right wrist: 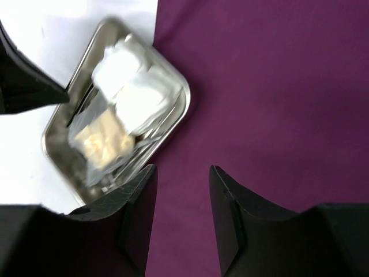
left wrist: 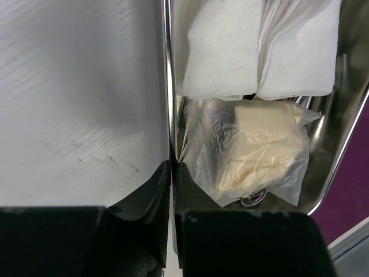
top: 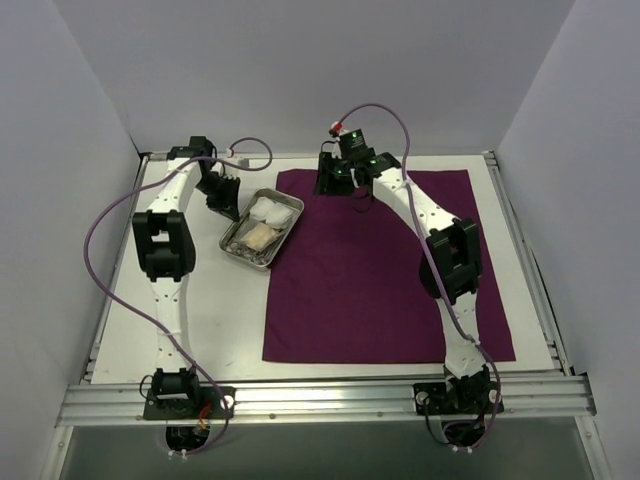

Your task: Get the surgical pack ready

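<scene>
The small steel tray (top: 288, 234) straddles the left edge of the dark purple cloth (top: 390, 280), part on cloth and part on bare table. It holds two white gauze pads (left wrist: 222, 52) and a clear bag of cream material (left wrist: 259, 150). Metal ring handles (left wrist: 253, 199) peek out from under the bag. My left gripper (left wrist: 171, 168) is shut on the tray's left rim (left wrist: 168, 86). My right gripper (right wrist: 183, 173) hangs open over the cloth (right wrist: 271, 86) just right of the tray (right wrist: 183, 95), nothing between its fingers. From above, the right gripper (top: 333, 188) sits near the cloth's far edge.
A white tabletop (top: 190, 330) framed by aluminium rails (top: 320, 395) sits inside white walls. Purple cables loop from both arms. The left gripper's black finger (right wrist: 29, 86) shows at the left of the right wrist view.
</scene>
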`<action>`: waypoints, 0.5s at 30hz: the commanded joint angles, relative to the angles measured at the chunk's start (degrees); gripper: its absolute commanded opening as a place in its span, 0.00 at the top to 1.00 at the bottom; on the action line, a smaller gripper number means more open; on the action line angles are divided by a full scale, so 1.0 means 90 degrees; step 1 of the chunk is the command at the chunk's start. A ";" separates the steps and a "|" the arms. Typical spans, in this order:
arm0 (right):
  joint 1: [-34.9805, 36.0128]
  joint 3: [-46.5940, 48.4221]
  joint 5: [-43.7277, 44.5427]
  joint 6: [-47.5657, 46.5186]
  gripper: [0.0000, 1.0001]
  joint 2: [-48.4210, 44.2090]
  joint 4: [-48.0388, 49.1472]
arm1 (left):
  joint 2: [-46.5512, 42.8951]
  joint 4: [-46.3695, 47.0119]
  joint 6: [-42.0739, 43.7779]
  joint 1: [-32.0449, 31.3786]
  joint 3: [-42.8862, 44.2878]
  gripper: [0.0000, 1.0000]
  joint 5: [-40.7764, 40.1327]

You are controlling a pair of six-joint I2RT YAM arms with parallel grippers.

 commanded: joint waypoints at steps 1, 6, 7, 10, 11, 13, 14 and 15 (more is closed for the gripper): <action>-0.0045 0.0487 0.0111 -0.1424 0.62 0.0444 -0.0083 | 0.0008 -0.0195 0.0896 -0.0107 0.0450 0.98 0.0194; -0.0153 0.0945 -0.0513 -0.1669 0.60 0.0972 0.0387 | 0.0027 -0.0399 0.1473 -0.0166 0.0704 0.98 0.0614; -0.0153 0.1043 -0.0620 -0.1640 0.58 0.1050 0.0475 | 0.0046 -0.0564 0.1706 -0.0176 0.0772 0.98 0.0750; -0.0143 0.0986 -0.0680 -0.1435 0.50 0.1265 0.0952 | 0.0222 -0.0984 0.2117 -0.0312 0.1075 0.98 0.0965; -0.0153 0.0947 -0.0738 -0.1270 0.49 0.1333 0.1225 | 0.0319 -0.1063 0.2177 -0.0409 0.1153 0.98 0.0956; -0.0153 0.0927 -0.0806 -0.1103 0.50 0.1470 0.1519 | 0.0398 -0.1152 0.2226 -0.0488 0.1280 0.98 0.0956; -0.0163 0.0927 -0.1000 -0.0996 0.50 0.1519 0.1588 | 0.0447 -0.1152 0.2207 -0.0517 0.1300 0.98 0.0966; -0.0163 0.0956 -0.1040 -0.0966 0.51 0.1568 0.1589 | 0.0447 -0.1142 0.2177 -0.0566 0.1300 0.98 0.0985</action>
